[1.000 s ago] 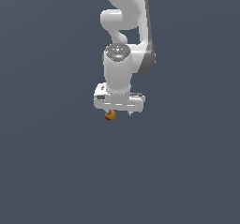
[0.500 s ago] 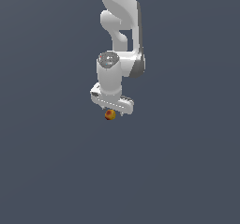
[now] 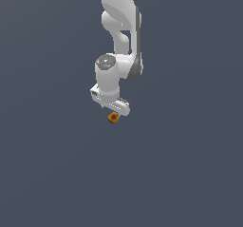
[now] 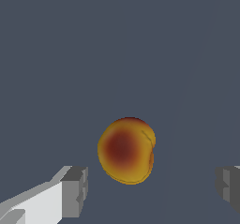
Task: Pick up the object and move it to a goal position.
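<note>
The object (image 3: 113,118) is a small roundish orange-red ball with yellowish edges, sitting just under the white hand in the exterior view. In the wrist view the object (image 4: 125,150) lies between the two grey fingertips (image 4: 75,190), with a clear gap on each side. My gripper (image 3: 114,113) hangs straight above it, open and touching nothing. In the wrist view, the gripper (image 4: 151,188) has its jaws spread far wider than the ball.
A plain dark grey-blue surface (image 3: 190,174) fills both views. The white arm (image 3: 121,26) comes down from the upper middle of the exterior view.
The hand has turned about its vertical axis and shifted slightly toward the exterior view's left. The ball stays in about the same place under it.
</note>
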### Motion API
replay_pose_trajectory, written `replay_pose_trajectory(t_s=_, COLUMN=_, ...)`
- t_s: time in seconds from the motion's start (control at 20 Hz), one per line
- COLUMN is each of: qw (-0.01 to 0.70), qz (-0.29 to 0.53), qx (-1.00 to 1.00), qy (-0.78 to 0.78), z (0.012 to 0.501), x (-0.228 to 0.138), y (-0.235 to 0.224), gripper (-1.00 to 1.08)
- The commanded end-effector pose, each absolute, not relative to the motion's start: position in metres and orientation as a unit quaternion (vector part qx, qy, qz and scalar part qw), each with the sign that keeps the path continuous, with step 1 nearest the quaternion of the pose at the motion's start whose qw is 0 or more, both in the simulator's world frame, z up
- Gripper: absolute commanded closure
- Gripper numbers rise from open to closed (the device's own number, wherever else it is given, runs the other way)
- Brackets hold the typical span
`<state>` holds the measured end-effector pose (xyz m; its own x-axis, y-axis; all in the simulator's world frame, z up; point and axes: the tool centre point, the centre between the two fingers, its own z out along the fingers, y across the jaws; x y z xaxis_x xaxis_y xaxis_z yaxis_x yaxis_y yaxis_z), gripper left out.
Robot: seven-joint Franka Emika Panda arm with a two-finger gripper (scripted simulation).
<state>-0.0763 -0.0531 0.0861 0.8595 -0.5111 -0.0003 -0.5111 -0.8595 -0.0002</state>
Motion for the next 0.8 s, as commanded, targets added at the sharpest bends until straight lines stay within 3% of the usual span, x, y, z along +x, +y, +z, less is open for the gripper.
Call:
replay_pose_trajectory(t_s=0.0, qw=0.0, qz=0.0, qx=-0.963, qy=0.27, z=0.085, x=-0.078, y=-0.054, gripper=-0.92)
replay_pose_trajectory(t_s=0.75, qw=0.0, qz=0.0, qx=-0.963, qy=0.27, z=0.039, x=-0.079, y=-0.054, gripper=-0.92)
